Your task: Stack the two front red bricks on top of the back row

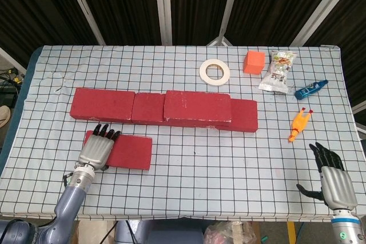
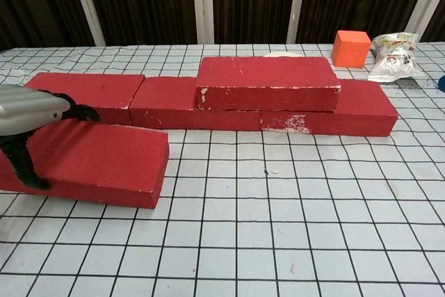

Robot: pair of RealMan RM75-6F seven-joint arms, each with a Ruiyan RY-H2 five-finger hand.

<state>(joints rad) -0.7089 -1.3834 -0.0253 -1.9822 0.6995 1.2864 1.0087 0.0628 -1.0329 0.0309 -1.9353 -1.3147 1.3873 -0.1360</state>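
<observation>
One front red brick [image 1: 130, 151] [image 2: 104, 161] lies just ahead of the back row, slightly askew and tipped in the chest view. My left hand [image 1: 97, 150] [image 2: 31, 119] grips its left end, fingers over the top and thumb down the near face. The back row is three red bricks, the leftmost one [image 1: 103, 105] [image 2: 90, 92] with a bare top. Another red brick [image 1: 197, 107] [image 2: 268, 81] sits stacked on the row's middle and right. My right hand [image 1: 334, 181] hangs at the table's near right edge, fingers apart, holding nothing.
At the back right lie a white tape roll [image 1: 214, 71], an orange cube [image 1: 254, 62] [image 2: 350, 48] and a snack bag [image 1: 278, 71] [image 2: 393, 55]. A blue tube [image 1: 310, 88] and a yellow rubber chicken [image 1: 299, 124] lie along the right side.
</observation>
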